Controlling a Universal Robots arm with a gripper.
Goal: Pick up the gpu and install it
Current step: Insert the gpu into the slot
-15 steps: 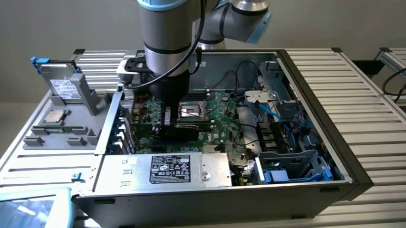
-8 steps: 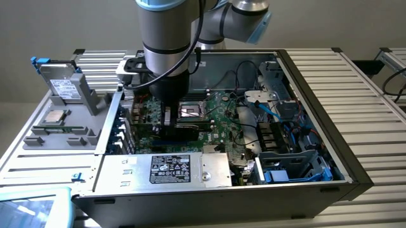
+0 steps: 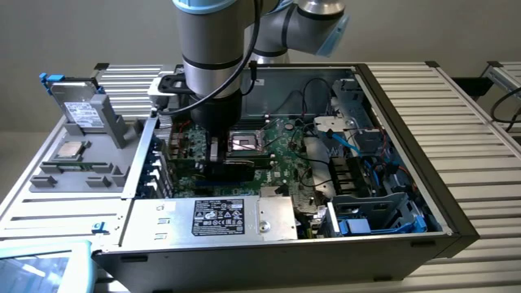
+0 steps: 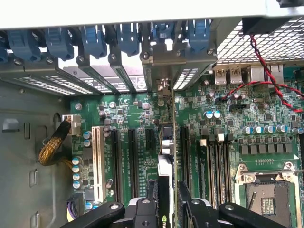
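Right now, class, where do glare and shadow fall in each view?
Exterior view: the arm shades the motherboard below it; the ribbed table is brightly lit. Wrist view: the case rim washes out white; the gripper, holding the graphics card, looks dark.

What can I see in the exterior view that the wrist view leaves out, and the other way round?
Exterior view: the grey arm, the whole open case, a labelled silver box and a drive propped up outside the case. Wrist view: blue slot clips, a white slot and the gpu edge-on between the fingers. Both: the green motherboard and its processor socket.
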